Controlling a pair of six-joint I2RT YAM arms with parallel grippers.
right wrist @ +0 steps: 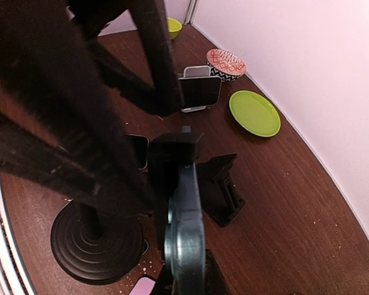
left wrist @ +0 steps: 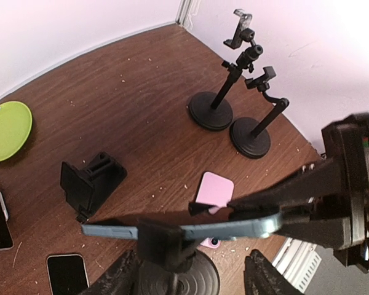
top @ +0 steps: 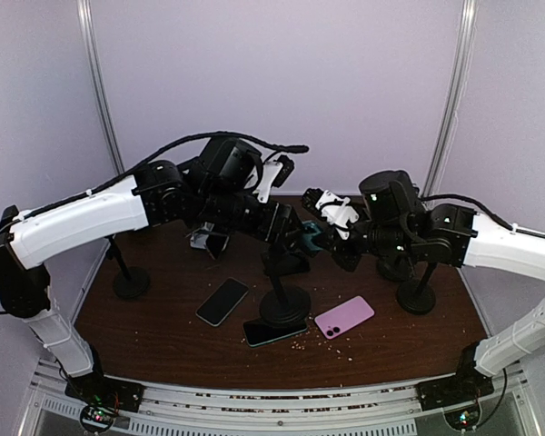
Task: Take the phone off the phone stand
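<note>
Phone (left wrist: 190,229) sat edge-on in the clamp of the phone stand (left wrist: 166,246), raised above the surface (left wrist: 141,123). Nearest you, the left claw (left wrist: 190,273) stood released, its fingers up near the stand's clamp. Beyond it, the right claw (top: 322,234) was clenched on the phone's end. You likely needed to steady the stand first, then draw the phone straight out without twisting.

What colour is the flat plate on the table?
The plate is lime green, clearest in the right wrist view.
</note>
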